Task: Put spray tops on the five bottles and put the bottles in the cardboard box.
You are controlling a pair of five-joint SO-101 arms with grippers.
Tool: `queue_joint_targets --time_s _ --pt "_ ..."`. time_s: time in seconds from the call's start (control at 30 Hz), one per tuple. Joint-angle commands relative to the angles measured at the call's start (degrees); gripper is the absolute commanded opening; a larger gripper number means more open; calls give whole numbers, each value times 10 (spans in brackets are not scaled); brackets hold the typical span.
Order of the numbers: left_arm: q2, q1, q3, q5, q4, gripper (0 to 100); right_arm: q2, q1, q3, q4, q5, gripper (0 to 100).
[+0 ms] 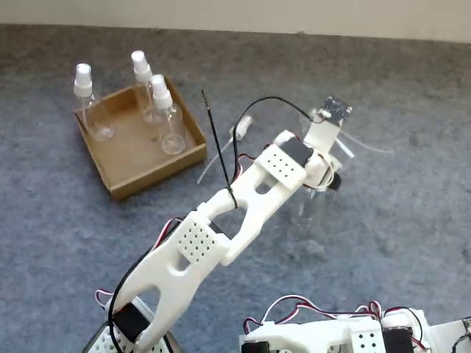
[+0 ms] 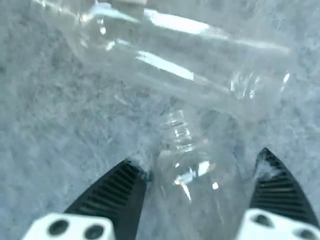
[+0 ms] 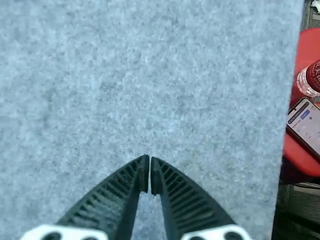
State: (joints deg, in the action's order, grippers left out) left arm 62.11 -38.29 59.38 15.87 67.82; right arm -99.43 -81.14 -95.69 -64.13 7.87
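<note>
A clear bottle (image 2: 192,185) with a bare threaded neck lies between the fingers of my left gripper (image 2: 197,160), which is open around it. In the high view that gripper (image 1: 318,190) is right of the table's middle, with the bottle (image 1: 307,208) faint beneath it. Just beyond, a second clear bottle (image 2: 175,60) lies on its side. The cardboard box (image 1: 125,158) sits at the back left; three capped bottles (image 1: 163,114) stand in it. A loose spray top (image 1: 243,126) lies near the box. My right gripper (image 3: 150,162) is shut and empty over bare carpet.
Grey carpet (image 1: 383,235) covers the table. A thin black cable sticks out from the left arm toward the box. The right arm (image 1: 331,334) is folded at the front edge. A red thing (image 3: 305,100) with a phone on it lies past the carpet's edge.
</note>
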Motion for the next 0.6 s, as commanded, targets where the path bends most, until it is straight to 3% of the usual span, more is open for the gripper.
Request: queue_joint_targets --time_s 0.0,0.33,0.57 --pt "14 27 97 5 63 252 -7 -6 -98 -6 6 9" --pt "33 83 224 4 251 252 -7 -6 -98 -6 6 9" --pt "33 136 271 4 305 255 -7 -6 -98 -6 6 9"
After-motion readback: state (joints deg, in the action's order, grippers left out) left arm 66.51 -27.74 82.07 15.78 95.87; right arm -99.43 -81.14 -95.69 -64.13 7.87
